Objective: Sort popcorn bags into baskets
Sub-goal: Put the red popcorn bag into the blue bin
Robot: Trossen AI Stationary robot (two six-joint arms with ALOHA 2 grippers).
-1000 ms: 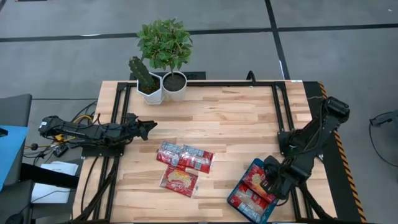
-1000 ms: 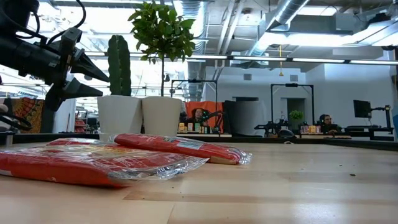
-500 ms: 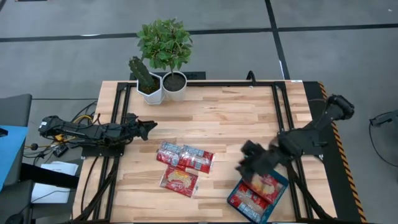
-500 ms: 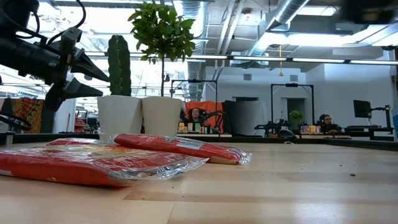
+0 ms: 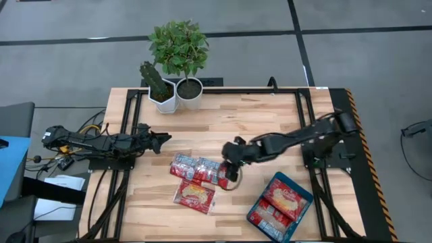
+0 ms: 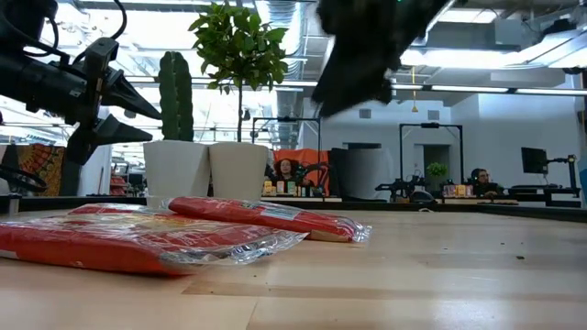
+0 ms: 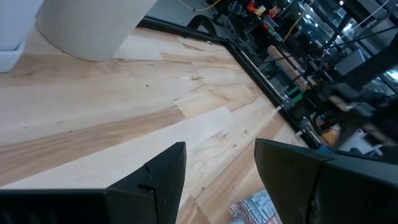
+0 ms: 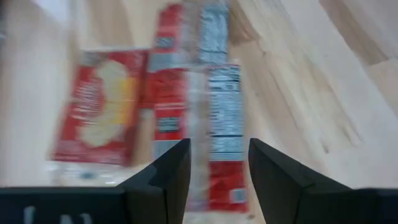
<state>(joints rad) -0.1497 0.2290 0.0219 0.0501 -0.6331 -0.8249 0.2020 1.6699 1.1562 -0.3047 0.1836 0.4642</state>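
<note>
Wooden table (image 5: 256, 121) is bearing three popcorn bags (image 5: 200, 170) beneath the open-fingered right gripper (image 5: 231, 165), the left gripper (image 5: 162, 138) waiting open.

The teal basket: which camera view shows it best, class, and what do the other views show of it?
The high view shows the teal basket whole, near the table's front right corner, with popcorn bags inside. The low view and the right wrist view show nothing of it, the left wrist view only a sliver.

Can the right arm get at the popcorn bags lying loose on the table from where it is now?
Probably yes. The right gripper hangs open right by the loose popcorn bags, and the right wrist view shows them straight ahead between its fingers with nothing in between. The left gripper waits apart.
</note>
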